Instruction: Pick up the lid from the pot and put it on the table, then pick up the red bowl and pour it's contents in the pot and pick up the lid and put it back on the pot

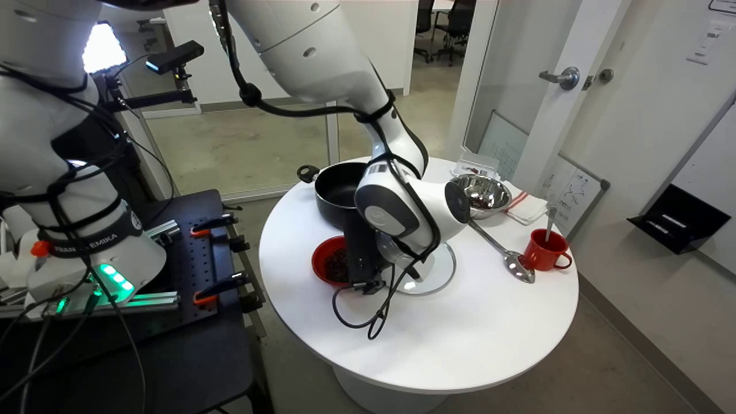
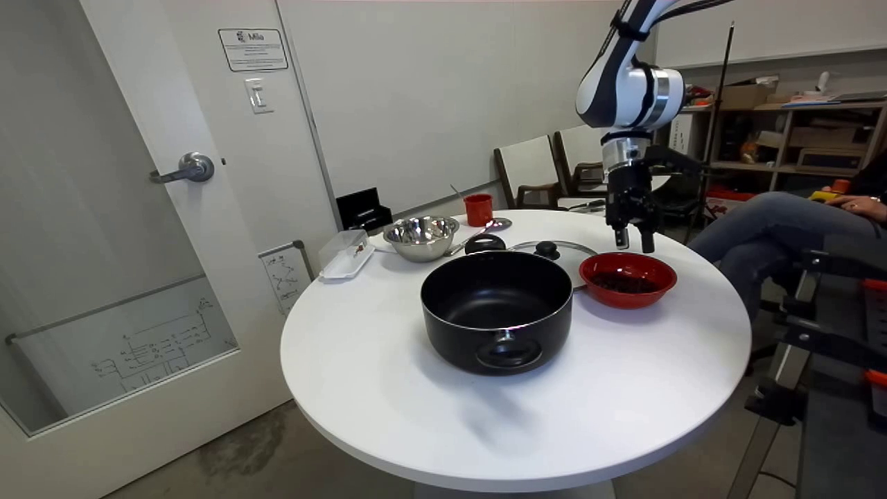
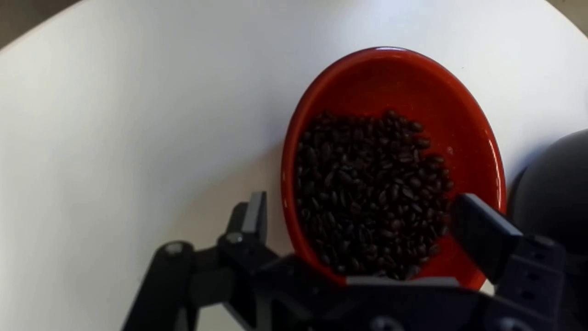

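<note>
over a round white table (image 2: pixel 374 395), a black gripper (image 2: pixel 635 240) is pointing down just above a shallow red bowl (image 2: pixel 624 298), its jaws standing well apart and grasping nothing. the red bowl is sitting near the table's edge that is facing the robot base (image 1: pixel 95 253), and dark coffee beans (image 3: pixel 367 197) are lying heaped toward one side inside it. just beside it the black pot (image 2: pixel 494 308) is standing uncovered, its inside showing bare, while the clear glass lid (image 1: pixel 443 267) is resting on the table, black knob (image 2: pixel 547 249) upward, partly hidden behind pot and bowl in an exterior view. a steel bowl (image 2: pixel 421 251), a metal spoon (image 1: pixel 519 268) and a red mug (image 1: pixel 543 253) are occupying the table near its edge away from the base. in the wrist view, one finger (image 3: pixel 252 218) is showing outside the bowl's rim and its partner is showing over the beans. the step in hand seems to be gripping the red bowl. doing it well is probably calling for centring the bowl's wall between the fingers, coming down straight without jamming a fingertip into the beans or nudging the pot, and squeezing firmly, since a loaded bowl pinched at its rim may be sagging while being lifted.
</note>
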